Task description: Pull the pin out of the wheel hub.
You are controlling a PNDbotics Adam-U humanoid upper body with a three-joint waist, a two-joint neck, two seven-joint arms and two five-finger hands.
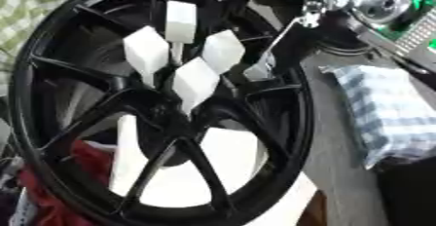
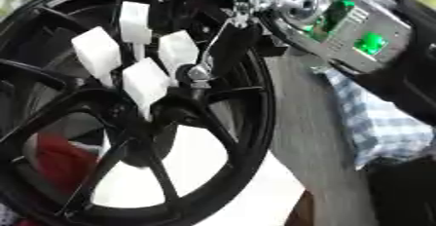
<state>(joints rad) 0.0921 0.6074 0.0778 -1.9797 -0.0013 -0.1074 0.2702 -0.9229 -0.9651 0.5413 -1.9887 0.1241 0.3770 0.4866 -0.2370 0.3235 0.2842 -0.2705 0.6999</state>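
Checked cloth [image 1: 388, 113] lies beside black wheel hub [image 1: 162, 118]; right hand [image 2: 145, 57], white-tipped fingers extended, reaches over its upper right part; pin hidden.

Workshop-like test bench, black spoked wheel [image 1: 162, 108] propped on grey table [image 1: 340, 161], checked cloth [image 1: 391, 113] beside it

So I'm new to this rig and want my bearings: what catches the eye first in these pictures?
A big black wheel hub fills the left and centre of both views, lying nearly flat. Four white block-headed pins cluster at its centre. From the upper right a silver and black robot hand reaches toward the pins, one thin finger near the cluster; a blue checked cloth lies on the right.
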